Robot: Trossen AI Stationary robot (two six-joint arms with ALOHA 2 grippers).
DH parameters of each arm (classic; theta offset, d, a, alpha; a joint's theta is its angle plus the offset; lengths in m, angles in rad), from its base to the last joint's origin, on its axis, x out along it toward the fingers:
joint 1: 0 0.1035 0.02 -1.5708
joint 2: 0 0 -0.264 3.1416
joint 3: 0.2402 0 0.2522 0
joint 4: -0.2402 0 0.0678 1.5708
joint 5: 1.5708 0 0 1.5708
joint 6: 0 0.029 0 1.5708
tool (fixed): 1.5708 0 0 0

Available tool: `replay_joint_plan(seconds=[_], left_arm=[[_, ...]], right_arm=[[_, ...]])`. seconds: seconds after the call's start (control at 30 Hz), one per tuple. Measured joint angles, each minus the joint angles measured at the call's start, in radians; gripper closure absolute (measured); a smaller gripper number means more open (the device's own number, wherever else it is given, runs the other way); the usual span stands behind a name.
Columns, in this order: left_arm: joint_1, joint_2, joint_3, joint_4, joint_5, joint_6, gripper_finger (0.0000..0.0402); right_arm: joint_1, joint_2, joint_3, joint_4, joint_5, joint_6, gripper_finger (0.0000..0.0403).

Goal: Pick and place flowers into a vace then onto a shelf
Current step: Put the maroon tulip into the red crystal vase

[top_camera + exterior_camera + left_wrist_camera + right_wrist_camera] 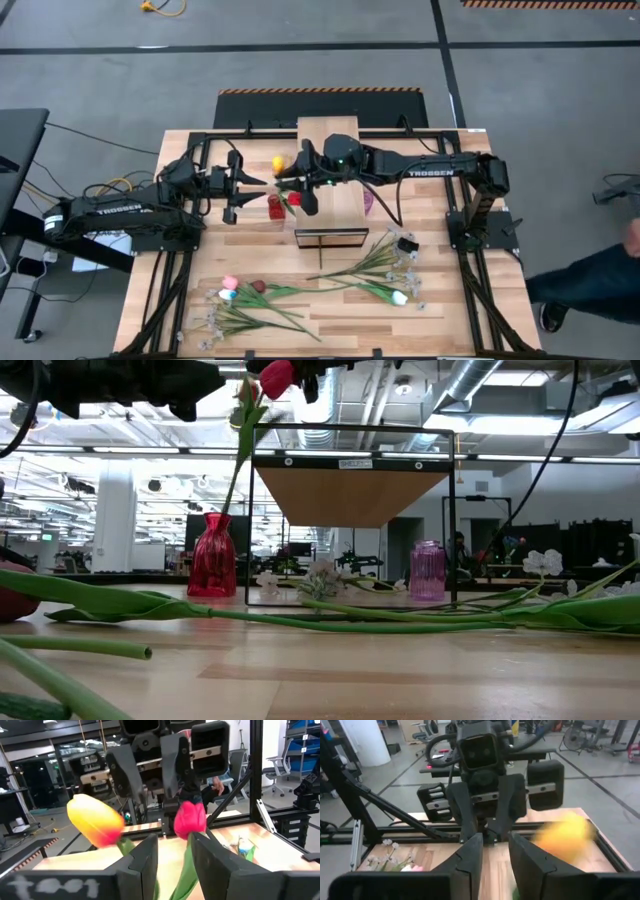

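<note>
Red artificial tulip (277, 377) on long green stem: light, floppy; hold mid-stem. Left gripper (240, 188) and right gripper (300, 184) jaws: partly open.

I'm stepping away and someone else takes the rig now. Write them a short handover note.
Left pincer: near the red vase, jaws partly open, the tulip stems beyond the fingertips; it does not grip them.
Right pincer: above the same vase beside the red tulip; grip unclear.
Red tulip and yellow tulip stand in the red vase. The purple vase sits under the shelf. Remaining flowers lie on the table.
Done: two tulips in the vase.
Left: remaining flowers, then moving things onto the shelf.
</note>
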Motion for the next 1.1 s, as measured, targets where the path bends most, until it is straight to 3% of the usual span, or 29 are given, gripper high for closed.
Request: replay_joint_plan(seconds=[0.47,0.83,1.1], left_arm=[[0.0,-0.091,0.0,-0.004,0.004,0.0,0.0292],[0.0,-0.229,0.0,-0.128,0.007,-0.015,0.0292],[-0.046,-0.265,0.0,-0.162,0.051,-0.062,0.0292]], right_arm=[[0.011,-0.081,0.0,-0.099,0.018,-0.05,0.031],[0.04,-0.283,0.0,-0.254,0.036,-0.05,0.031],[0.1,-0.441,-0.036,-0.357,0.031,-0.084,0.031]])
